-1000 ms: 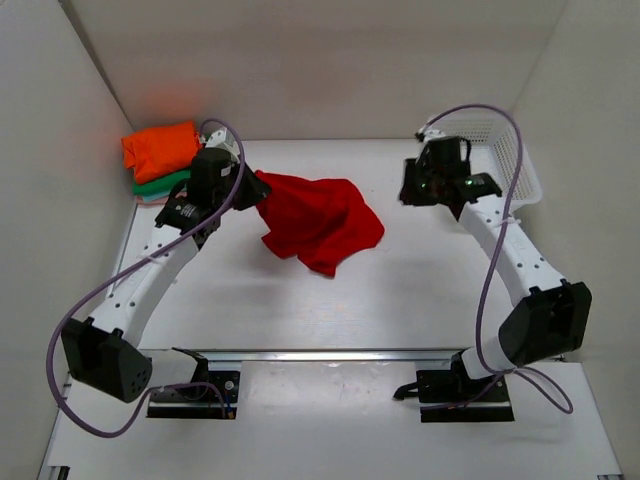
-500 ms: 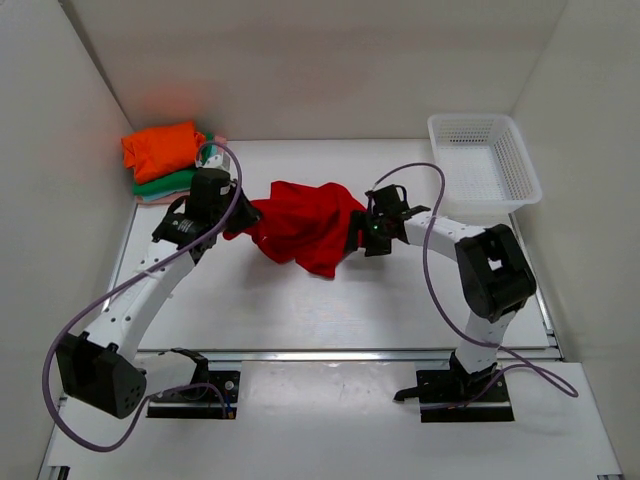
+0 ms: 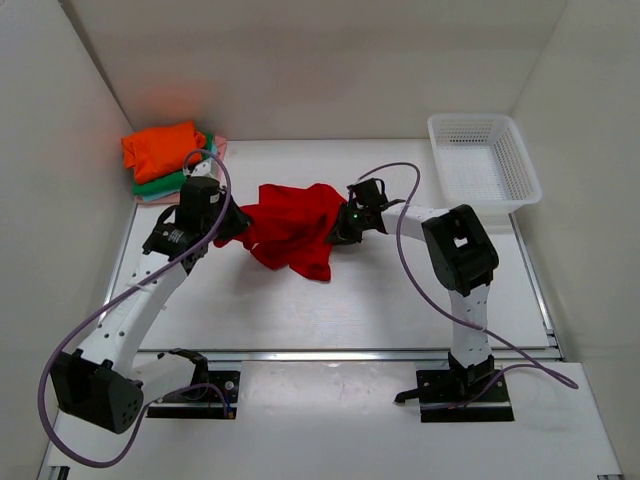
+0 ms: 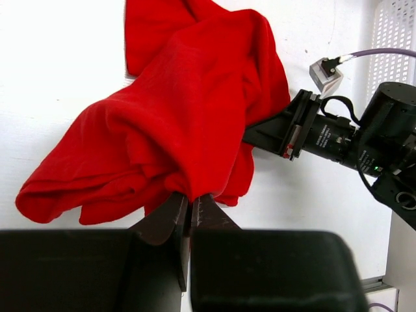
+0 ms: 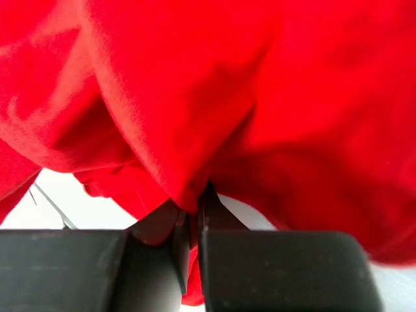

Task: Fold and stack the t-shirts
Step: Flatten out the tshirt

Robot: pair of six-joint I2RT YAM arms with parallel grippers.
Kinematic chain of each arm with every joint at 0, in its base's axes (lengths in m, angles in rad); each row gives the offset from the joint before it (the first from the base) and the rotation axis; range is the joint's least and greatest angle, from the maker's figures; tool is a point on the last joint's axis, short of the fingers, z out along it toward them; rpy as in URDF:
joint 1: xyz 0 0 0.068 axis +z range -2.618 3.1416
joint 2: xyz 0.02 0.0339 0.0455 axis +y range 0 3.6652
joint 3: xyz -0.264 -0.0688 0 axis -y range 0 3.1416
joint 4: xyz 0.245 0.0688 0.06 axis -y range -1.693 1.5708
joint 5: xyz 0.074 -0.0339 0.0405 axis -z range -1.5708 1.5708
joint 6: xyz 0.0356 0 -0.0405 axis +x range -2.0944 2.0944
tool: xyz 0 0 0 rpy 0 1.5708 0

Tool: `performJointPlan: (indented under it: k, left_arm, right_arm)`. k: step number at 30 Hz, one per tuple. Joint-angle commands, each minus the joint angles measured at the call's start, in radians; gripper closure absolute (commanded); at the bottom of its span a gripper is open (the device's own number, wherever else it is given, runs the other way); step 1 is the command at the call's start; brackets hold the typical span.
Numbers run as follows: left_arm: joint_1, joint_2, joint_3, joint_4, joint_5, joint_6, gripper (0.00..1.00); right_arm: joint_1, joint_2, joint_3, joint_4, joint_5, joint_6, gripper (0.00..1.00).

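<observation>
The large red t-shirt [image 3: 292, 225] is bunched in a heap at the middle of the table, held from both sides. My left gripper [image 3: 238, 222] is shut on its left edge; in the left wrist view the red t-shirt [image 4: 182, 123] hangs from the pinched jaws of the left gripper [image 4: 190, 198]. My right gripper [image 3: 340, 228] is shut on the shirt's right edge, and red cloth [image 5: 195, 97] fills the right wrist view above the right gripper [image 5: 192, 207]. A folded orange t-shirt [image 3: 160, 148] lies on a green one [image 3: 160, 184] and a pale pink one [image 3: 218, 146] at the back left.
A white mesh basket [image 3: 484, 160] stands at the back right. White walls close in the table at the left, back and right. The right arm's purple cable [image 3: 400, 190] loops above the table near the shirt.
The right arm swung in from the basket to the shirt's right edge, opened, then shut on the cloth. The left gripper drew back slightly left, and the shirt has bunched narrower between the two grippers.
</observation>
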Motion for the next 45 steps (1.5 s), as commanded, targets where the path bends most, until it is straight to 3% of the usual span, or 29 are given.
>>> performJointPlan:
  k: [1, 4, 12, 21, 28, 32, 38, 42, 43, 44, 45]
  left_arm:
    - [0.016, -0.049, -0.014, 0.027, 0.014, 0.014, 1.0]
    - [0.009, -0.057, 0.014, 0.028, -0.023, 0.046, 1.0]
    - [-0.019, -0.051, 0.222, -0.007, -0.128, 0.135, 1.0]
    - [-0.016, -0.09, 0.443, -0.054, -0.196, 0.197, 1.0]
    - [0.102, -0.166, 0.523, -0.123, -0.101, 0.188, 1.0]
    - [0.104, -0.164, 0.438, -0.101, -0.079, 0.104, 1.0]
    - [0.107, -0.129, 0.08, 0.129, -0.142, -0.055, 1.0]
    - [0.107, 0.042, -0.052, 0.173, -0.199, -0.047, 0.97]
    - [0.104, 0.064, -0.095, 0.226, -0.204, -0.017, 0.92]
    - [0.112, 0.104, -0.106, 0.264, -0.211, -0.006, 0.72]
    - [0.139, 0.135, -0.142, 0.294, -0.196, -0.001, 0.66]
  right_arm:
    - [-0.01, 0.0, 0.023, -0.118, 0.027, -0.037, 1.0]
    - [-0.041, -0.07, 0.064, -0.217, 0.055, -0.138, 1.0]
    - [-0.136, -0.457, 0.131, -0.415, 0.251, -0.411, 1.0]
    - [-0.248, -0.921, 0.076, -0.481, 0.323, -0.48, 1.0]
    - [-0.291, -1.132, 0.111, -0.537, 0.27, -0.531, 1.0]
    - [-0.427, -1.065, 0.151, -0.594, 0.081, -0.551, 1.0]
    - [-0.302, -0.888, 0.064, -0.444, 0.125, -0.546, 1.0]
    - [-0.286, -0.664, 0.019, -0.332, 0.115, -0.519, 1.0]
    - [-0.294, -0.584, 0.036, -0.329, 0.13, -0.509, 0.95]
    - [-0.295, -0.542, 0.089, -0.341, 0.144, -0.506, 0.74]
    - [-0.291, -0.472, 0.114, -0.364, 0.168, -0.515, 0.66]
